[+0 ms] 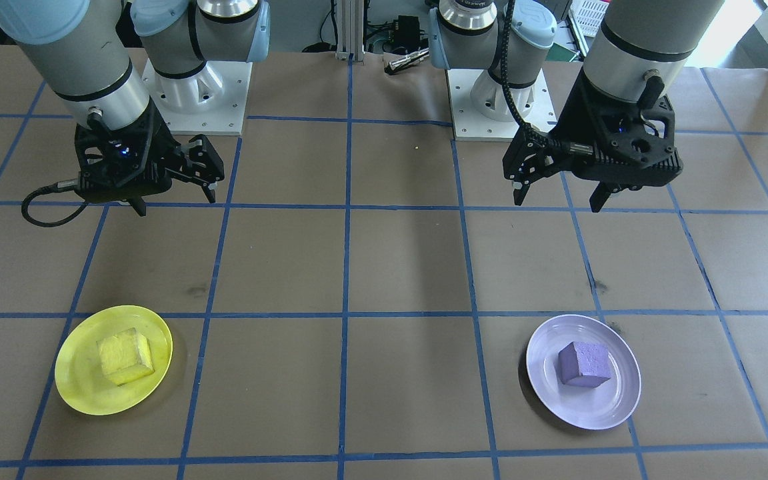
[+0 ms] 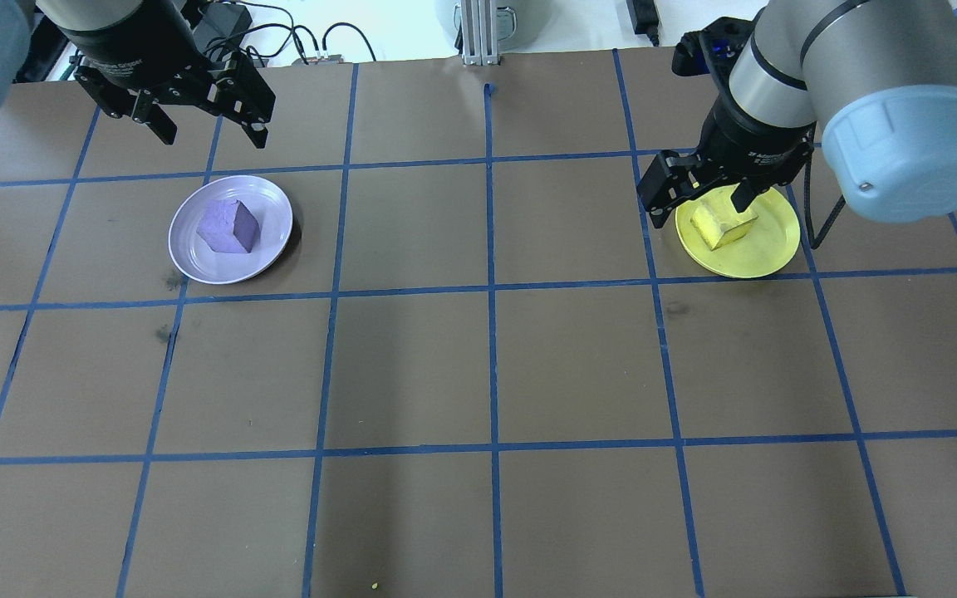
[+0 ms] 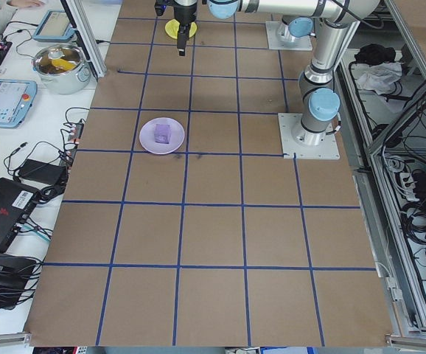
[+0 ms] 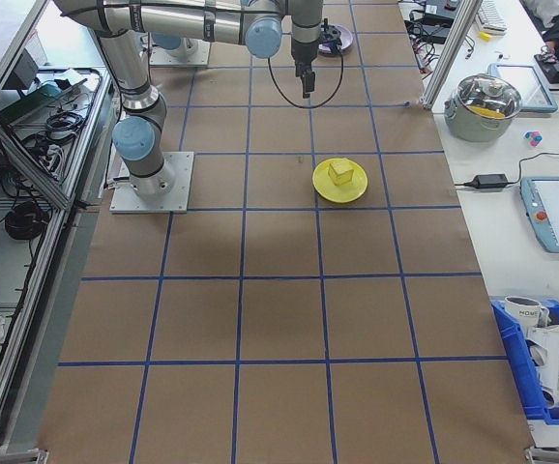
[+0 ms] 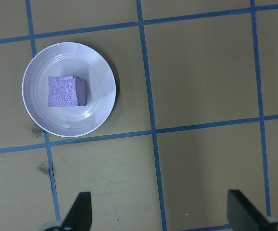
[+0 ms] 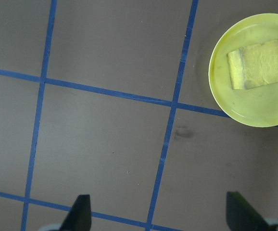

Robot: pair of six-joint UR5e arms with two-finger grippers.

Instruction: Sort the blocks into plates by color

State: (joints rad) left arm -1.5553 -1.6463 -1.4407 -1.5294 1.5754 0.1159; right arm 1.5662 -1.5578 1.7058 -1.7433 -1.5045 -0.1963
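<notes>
Tools first: left tool (image 1: 561,193) hangs released with nothing between its fingers, up off the surface (image 1: 397,267) and back toward the robot's base from the lavender plate (image 1: 624,400). Right tool (image 1: 174,197) is the same deal, spread wide and empty, back from the yellow plate (image 1: 71,387).

Moving outward, the purple block (image 1: 584,365) sits inside the lavender plate, roughly centred, and the yellow block (image 1: 125,357) sits in the yellow plate. Each colour matches its plate, so I'd say the sort looks done and what's left is just backing off cleanly.

To do that well: keep both tools high and released, pull straight back toward the bases, and don't sweep low across a rim, since those light plates would probably slide. In the overhead view the right tool seems to overlap the yellow plate, but I think that's just the angle; the front view shows it well apart.
</notes>
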